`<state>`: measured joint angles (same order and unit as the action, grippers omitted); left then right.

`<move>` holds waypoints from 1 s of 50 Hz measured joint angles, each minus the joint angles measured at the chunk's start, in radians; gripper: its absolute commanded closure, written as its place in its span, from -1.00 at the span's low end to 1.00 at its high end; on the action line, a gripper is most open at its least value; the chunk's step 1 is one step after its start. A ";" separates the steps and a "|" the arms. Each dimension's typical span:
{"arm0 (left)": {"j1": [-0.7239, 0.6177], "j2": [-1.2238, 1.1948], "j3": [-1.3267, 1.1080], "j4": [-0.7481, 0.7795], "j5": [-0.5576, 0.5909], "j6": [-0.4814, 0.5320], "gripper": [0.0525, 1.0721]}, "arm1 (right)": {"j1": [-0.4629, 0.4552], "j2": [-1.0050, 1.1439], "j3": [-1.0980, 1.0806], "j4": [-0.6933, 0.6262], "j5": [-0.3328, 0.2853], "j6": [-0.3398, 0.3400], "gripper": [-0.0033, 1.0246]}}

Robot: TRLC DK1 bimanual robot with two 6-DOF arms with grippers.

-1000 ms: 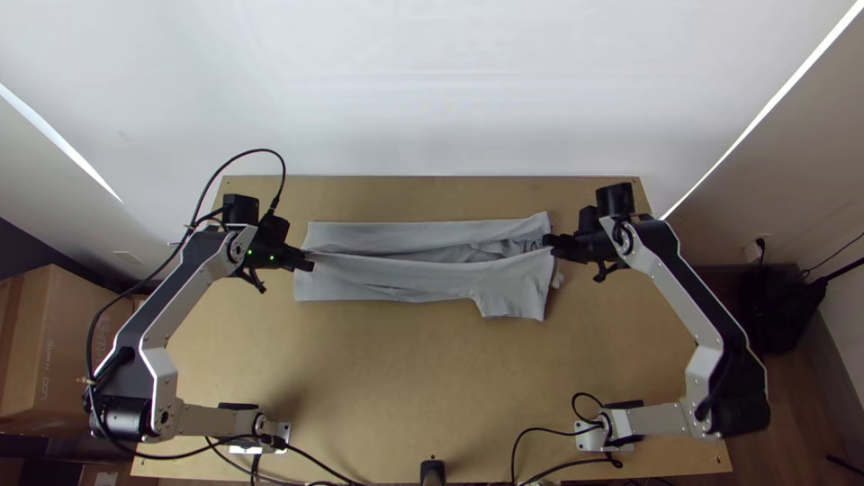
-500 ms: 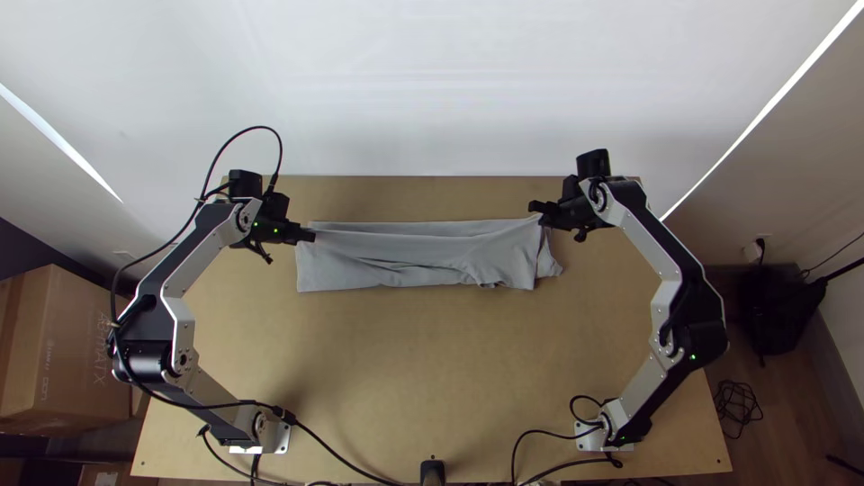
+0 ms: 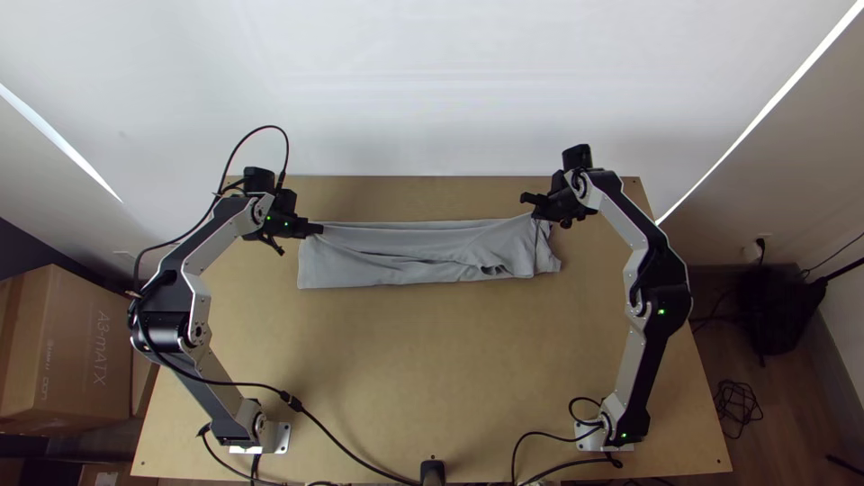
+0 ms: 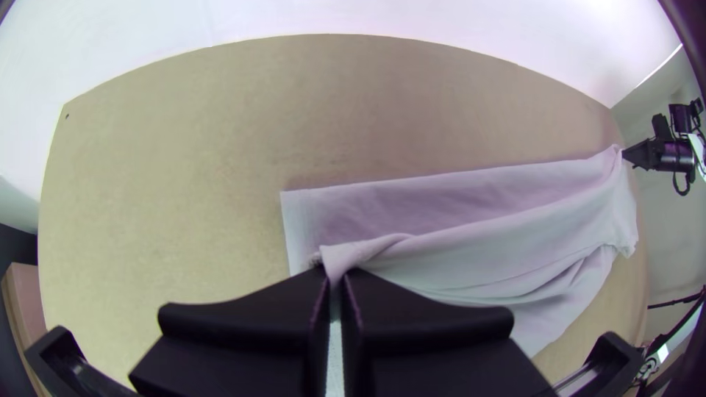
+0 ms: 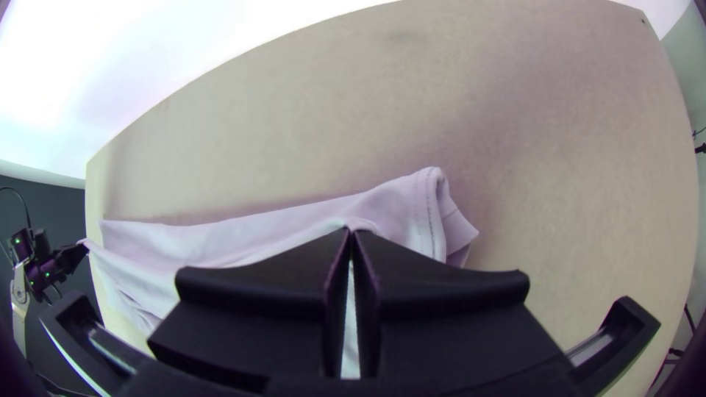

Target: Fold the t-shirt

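In the top view my left gripper [image 3: 317, 230] is at the left end of the light grey t-shirt [image 3: 396, 268], and my right gripper [image 3: 531, 205] is at its far right corner. The shirt lies as a long narrow folded strip with creases along it. In the left wrist view my left gripper [image 4: 337, 283] is shut on a lifted corner of the shirt [image 4: 471, 235], with a lower layer spread under it. My right gripper [image 5: 351, 239] is shut on the cloth's upper layer in the right wrist view; a hemmed end of the shirt [image 5: 408, 209] lies beside its fingertips.
Bare wooden table [image 3: 432, 360] stretches from the shirt to the near edge, where a small black post [image 3: 433, 472] stands. Black cables [image 3: 346, 445] run by the arms' bases. A white wall [image 3: 432, 90] rises behind the table's far edge.
Both grippers have moved toward the table's far side, carrying the shirt's upper layer over its far part. The strip has become narrower, and the flap hanging toward the near side at the right has drawn in.
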<state>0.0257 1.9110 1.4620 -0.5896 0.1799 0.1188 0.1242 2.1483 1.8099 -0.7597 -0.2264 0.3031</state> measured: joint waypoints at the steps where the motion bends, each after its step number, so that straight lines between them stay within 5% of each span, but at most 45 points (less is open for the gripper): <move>1: 0.000 0.004 0.000 0.002 0.000 -0.006 0.95 | 0.000 0.005 0.005 0.000 0.002 0.000 0.95; 6: 0.000 0.013 0.000 0.013 0.000 -0.016 0.83 | -0.001 0.027 0.014 0.002 0.008 0.000 0.95; 10: 0.000 0.016 -0.002 0.017 0.000 -0.027 0.00 | -0.001 0.038 0.016 0.010 0.017 0.004 0.93; 14: 0.000 0.021 -0.006 0.022 0.000 -0.034 -0.92 | -0.001 0.042 0.016 0.024 0.035 0.010 0.34; 21: 0.010 0.026 -0.039 0.041 0.000 -0.037 -0.91 | -0.004 0.042 0.016 0.043 0.066 0.015 -0.77; 31: 0.057 -0.016 -0.129 0.076 0.011 -0.040 -0.91 | -0.017 0.003 -0.031 0.089 0.091 0.031 -0.89; 41: 0.142 -0.134 -0.192 0.077 0.154 -0.043 -0.89 | -0.050 -0.172 -0.110 0.097 0.093 0.092 -0.90; 45: 0.176 -0.162 -0.203 0.077 0.247 -0.045 -0.88 | -0.071 -0.259 -0.127 0.102 0.029 0.134 -0.90; 50: 0.211 -0.165 -0.216 0.072 0.355 -0.044 -0.88 | -0.101 -0.359 -0.144 0.105 -0.158 0.221 -0.90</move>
<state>0.2363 1.7462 1.2457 -0.5179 0.5350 0.0746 0.0231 1.7897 1.6657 -0.6552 -0.3843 0.5240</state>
